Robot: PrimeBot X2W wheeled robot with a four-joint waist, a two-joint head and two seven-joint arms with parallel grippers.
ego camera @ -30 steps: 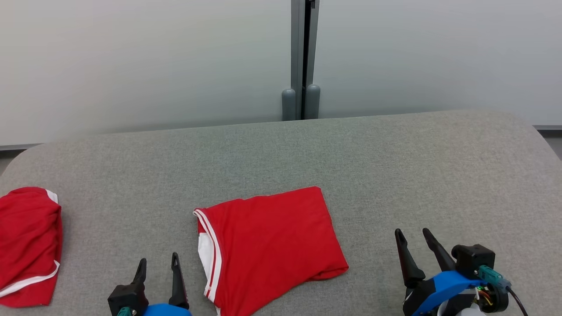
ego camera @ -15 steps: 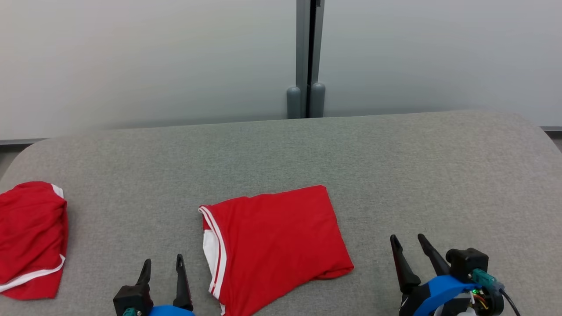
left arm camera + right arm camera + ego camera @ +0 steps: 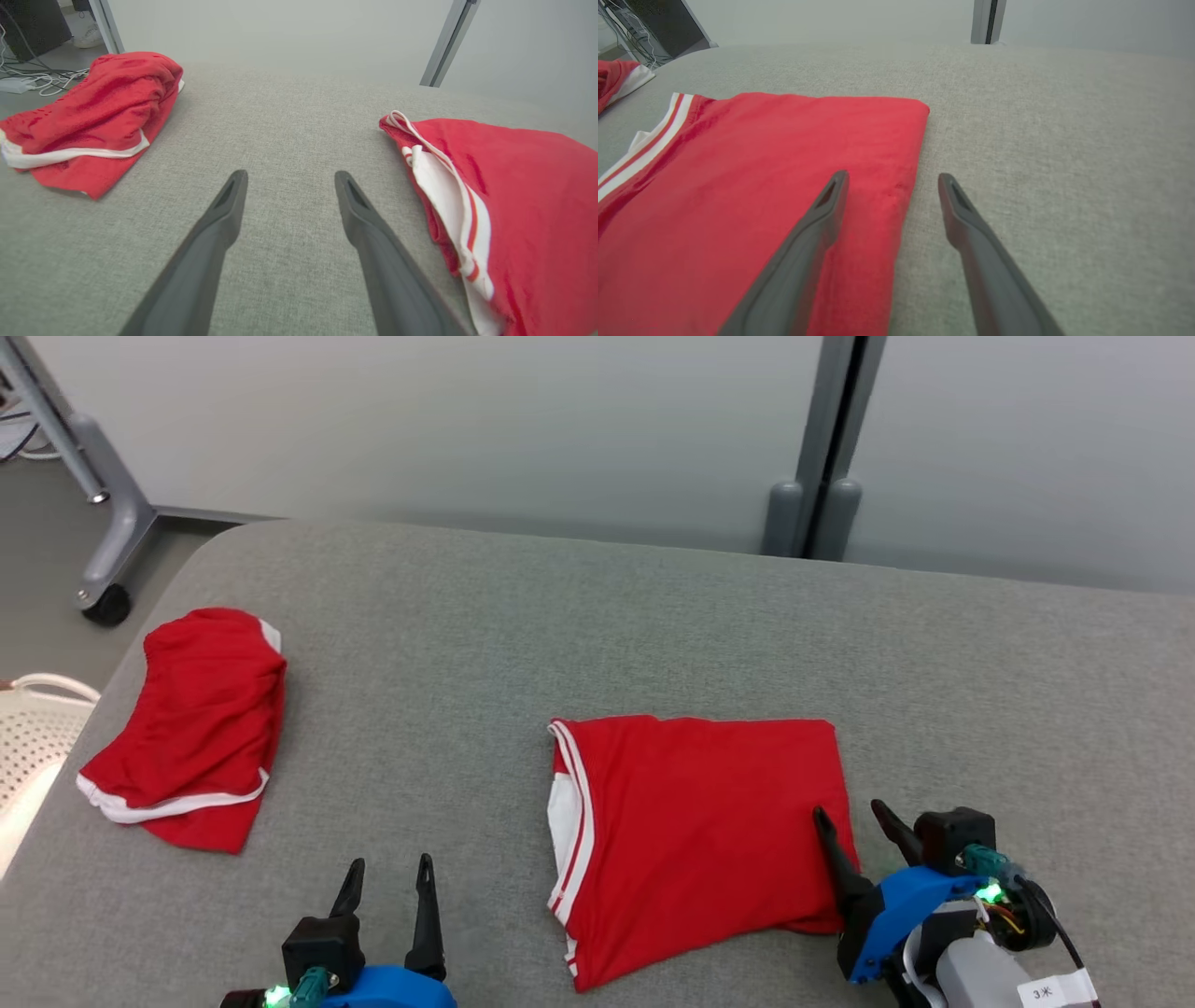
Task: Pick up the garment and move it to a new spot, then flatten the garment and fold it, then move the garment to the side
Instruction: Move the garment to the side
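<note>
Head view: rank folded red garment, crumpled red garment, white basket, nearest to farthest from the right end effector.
1. Folded red garment, beside the right end effector.
2. Crumpled red garment, left on the table.
3. White basket, past the table's left edge.

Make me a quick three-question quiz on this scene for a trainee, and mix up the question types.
1. True or false: the right jaws are shut on the folded red garment.
2. Multiple choice: where on the grey surface does the bunched red garment lie? A. To the robot's left of the folded one. B. On top of it. C. To the robot's right of it.
3. Short answer: does the folded garment's white-striped edge face the left jaws or the right jaws?
Key: 1 false, they stand open; 2 A; 3 left jaws.
</note>
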